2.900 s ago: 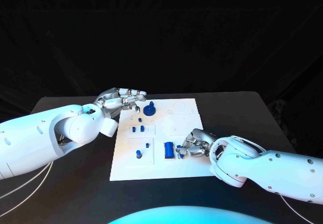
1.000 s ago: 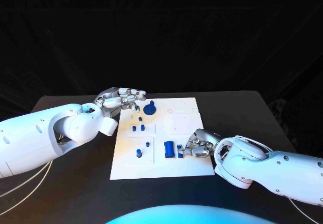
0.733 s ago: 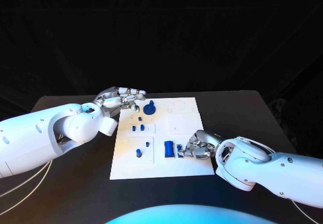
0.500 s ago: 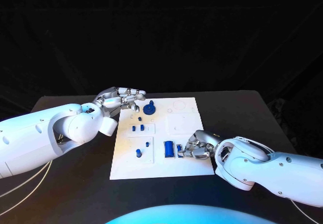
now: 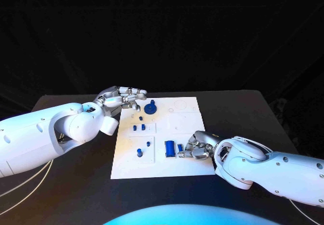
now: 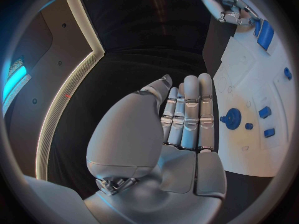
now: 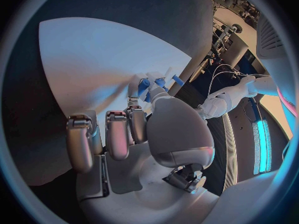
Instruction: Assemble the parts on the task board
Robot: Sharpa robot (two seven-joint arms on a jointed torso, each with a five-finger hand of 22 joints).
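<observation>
2 robot hands over task board, right robot hand beside blue part

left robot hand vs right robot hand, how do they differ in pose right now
The left robot hand hovers at the task board's far left corner, fingers held straight together, holding nothing. The right robot hand is at the board's near right edge, fingers curled next to a small blue part. Both are silver hands on white arms.
</observation>
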